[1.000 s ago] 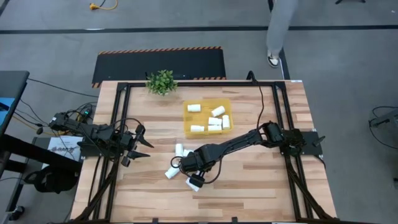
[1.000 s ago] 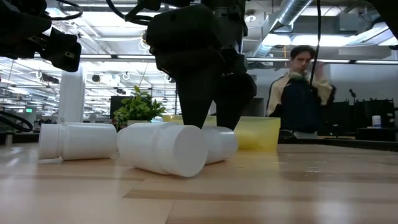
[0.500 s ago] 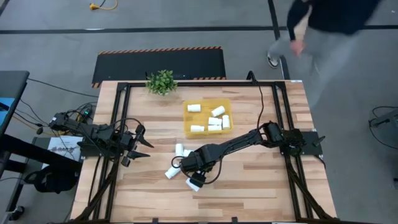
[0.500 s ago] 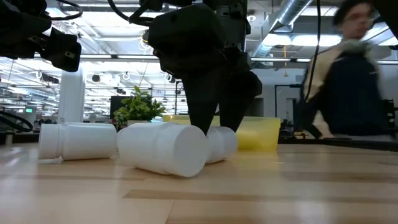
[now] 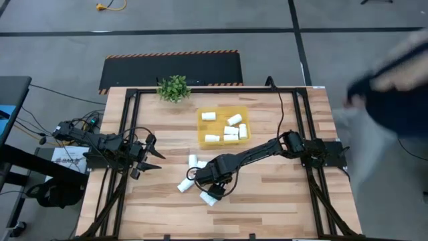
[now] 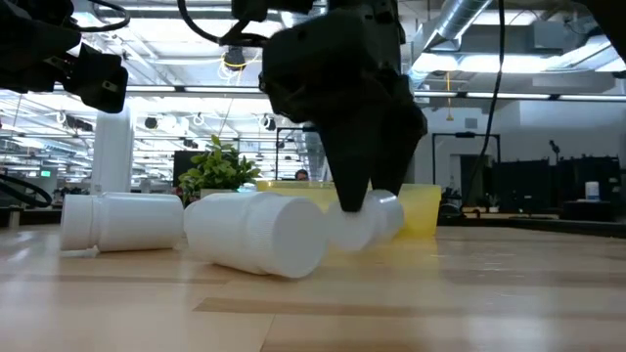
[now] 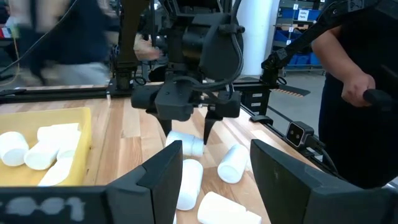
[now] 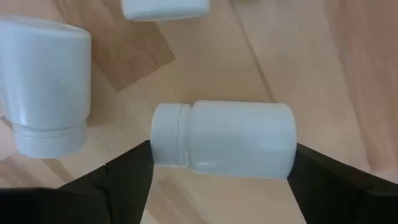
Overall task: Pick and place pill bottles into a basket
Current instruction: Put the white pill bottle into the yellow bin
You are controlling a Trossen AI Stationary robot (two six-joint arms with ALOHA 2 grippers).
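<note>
High view: the right gripper reaches among loose pill bottles near the desk centre, short of the basket.

Right wrist view: its jaws clasp a lying bottle end to end, along its long axis.

The left gripper waits part open at the desk's left.

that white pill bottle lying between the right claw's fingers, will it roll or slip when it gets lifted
The pill bottle lies on its side on the table, so a nudge would probably roll it. Its smooth plastic may slip between the right claw fingers. It looks stiff and likely light.
</note>
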